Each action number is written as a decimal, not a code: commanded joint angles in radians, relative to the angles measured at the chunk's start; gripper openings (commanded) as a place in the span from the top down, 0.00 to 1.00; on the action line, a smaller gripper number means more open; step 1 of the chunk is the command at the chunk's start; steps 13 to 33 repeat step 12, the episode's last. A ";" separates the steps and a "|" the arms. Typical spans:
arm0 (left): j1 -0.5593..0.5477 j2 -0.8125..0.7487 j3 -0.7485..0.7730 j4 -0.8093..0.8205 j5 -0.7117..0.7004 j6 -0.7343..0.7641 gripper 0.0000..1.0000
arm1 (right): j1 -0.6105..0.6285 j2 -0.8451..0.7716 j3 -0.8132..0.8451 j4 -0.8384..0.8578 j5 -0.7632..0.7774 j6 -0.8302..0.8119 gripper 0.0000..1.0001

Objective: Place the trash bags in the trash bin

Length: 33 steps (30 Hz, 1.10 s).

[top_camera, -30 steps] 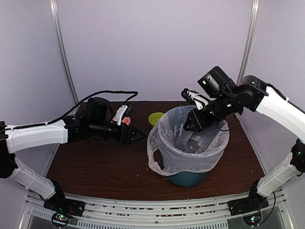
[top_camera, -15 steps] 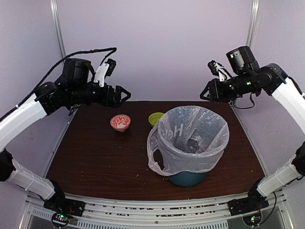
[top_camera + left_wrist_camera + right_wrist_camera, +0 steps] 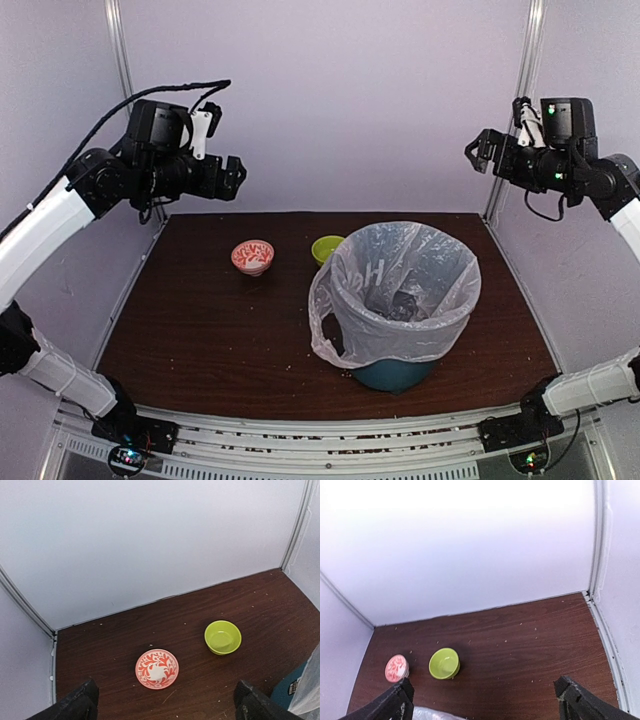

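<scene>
The whitish translucent trash bag (image 3: 400, 290) lines the teal trash bin (image 3: 392, 375) at the centre-right of the table, its rim folded over the outside and a handle loop hanging at the left. Both arms are raised high and well apart from it. My left gripper (image 3: 232, 176) hangs open near the back left, with nothing between its fingers (image 3: 75, 707). My right gripper (image 3: 482, 152) hangs open near the back right, also holding nothing. A corner of the trash bag (image 3: 310, 690) and trash bin (image 3: 287, 685) shows in the left wrist view; a sliver of bag (image 3: 432, 714) shows in the right wrist view.
A red-and-white patterned bowl (image 3: 252, 256) and a small lime-green bowl (image 3: 326, 248) stand on the dark wooden table (image 3: 200, 330) behind and to the left of the bin. Pale walls with metal corner posts (image 3: 135, 130) close in the back and sides.
Both arms have lifted up and back from the bin to the upper corners. Both grippers have opened; the right one has left the bag's rim.
</scene>
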 commanded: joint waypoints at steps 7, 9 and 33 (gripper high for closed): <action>0.010 -0.064 0.099 0.060 -0.309 0.057 0.08 | -0.007 0.036 0.164 0.032 0.443 0.061 0.00; 0.011 -0.076 0.087 0.090 -0.309 0.088 0.08 | -0.007 0.021 0.153 0.047 0.436 0.043 0.00; 0.011 -0.075 0.057 0.095 -0.293 0.098 0.08 | -0.007 0.038 0.148 0.009 0.424 0.091 0.00</action>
